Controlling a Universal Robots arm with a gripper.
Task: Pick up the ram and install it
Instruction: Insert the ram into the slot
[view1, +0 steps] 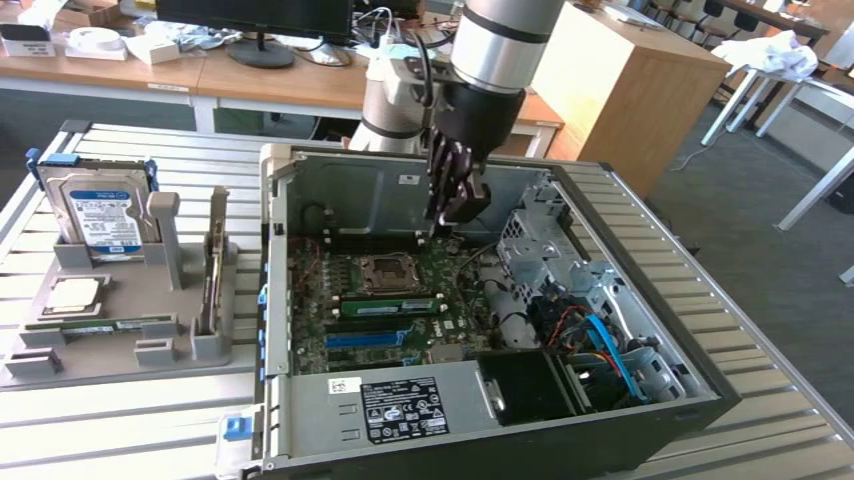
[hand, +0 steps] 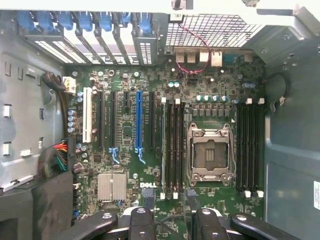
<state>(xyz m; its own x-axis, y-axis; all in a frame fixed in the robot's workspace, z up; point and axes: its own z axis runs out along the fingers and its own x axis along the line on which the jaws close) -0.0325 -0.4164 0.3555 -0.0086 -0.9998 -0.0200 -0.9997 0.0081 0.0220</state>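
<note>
1. At the exterior view's left, we are looking at a gray holder (view1: 120, 355) resting on the slatted table (view1: 134, 420). A hard drive (view1: 96, 215) with a blue-white label is standing propped at the holder's 12 o'clock end.
2. A square silver CPU chip (view1: 74, 293) is lying at the drive's 6 o'clock.
3. The ram (view1: 100, 325), a long green stick, is lying flat on the holder at the chip's 5 o'clock, just beside it. Nothing is touching it, and it is sitting well apart from the arm.
4. Moving right, we are seeing the open computer case (view1: 400, 185) lying on its side, with the motherboard (view1: 327, 300) facing up inside.
5. The CPU socket (view1: 394, 268) is sitting near the board's middle. A green strip (view1: 387, 305) is lying among the memory slots at the socket's 6 o'clock, and we cannot tell whether it is a seated stick.
6. The gripper (view1: 450, 215) is hanging inside the case above the board, at the socket's 1 o'clock. Its jaws are standing partly open and gripping nothing. In the wrist view the fingers (hand: 192, 200) are framing bare board.
7. At the case's 3 o'clock side, a metal drive cage (view1: 534, 250) and a blue cable (view1: 607, 340) are filling the bay.
</note>
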